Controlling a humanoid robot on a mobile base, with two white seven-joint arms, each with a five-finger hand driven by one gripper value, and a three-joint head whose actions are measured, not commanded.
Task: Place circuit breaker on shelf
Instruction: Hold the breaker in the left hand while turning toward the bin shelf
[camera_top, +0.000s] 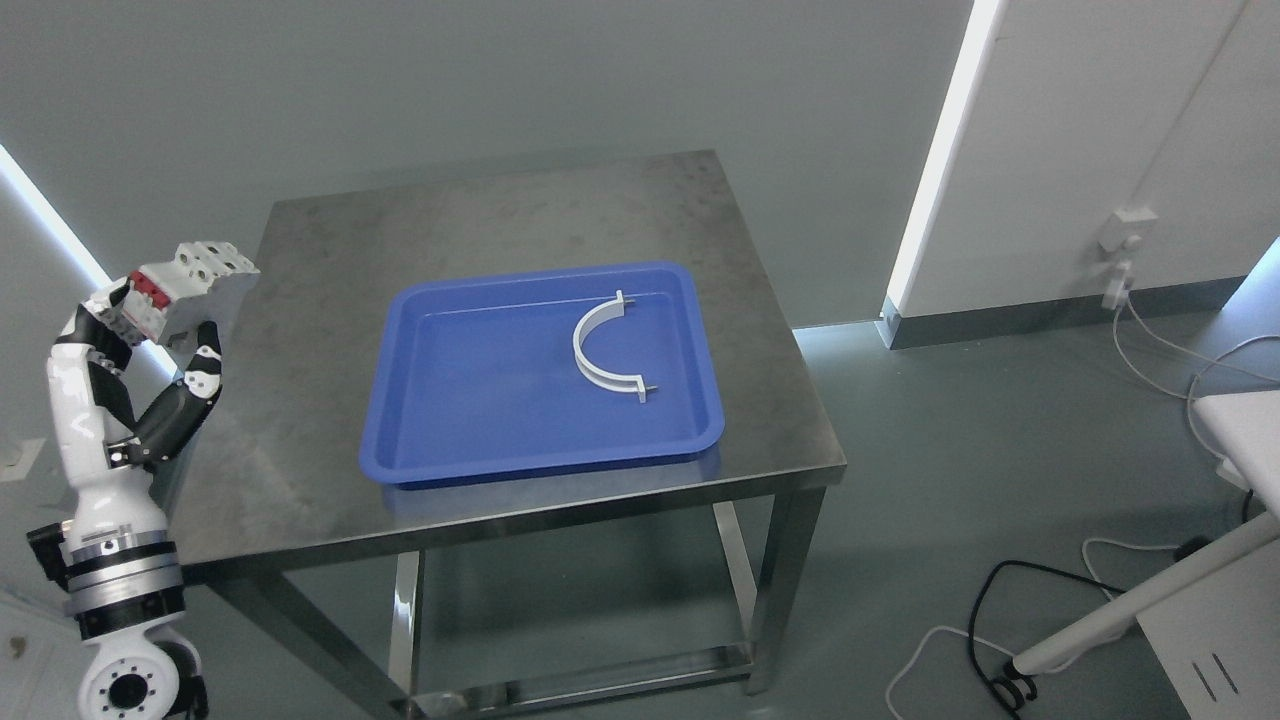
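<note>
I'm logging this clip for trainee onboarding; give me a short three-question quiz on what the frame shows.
1. True or false: the circuit breaker lies inside the blue tray.
2. What is the only object in the tray: A) a white curved clamp, B) a screwdriver, C) a coil of cable?
3. Fill in: the left hand holds the breaker beyond the ____ edge of the steel table as pictured.

Key
1. False: the left hand grips it, raised off the table's left side.
2. A: the white curved clamp lies in the tray's right half.
3. Left.
</note>
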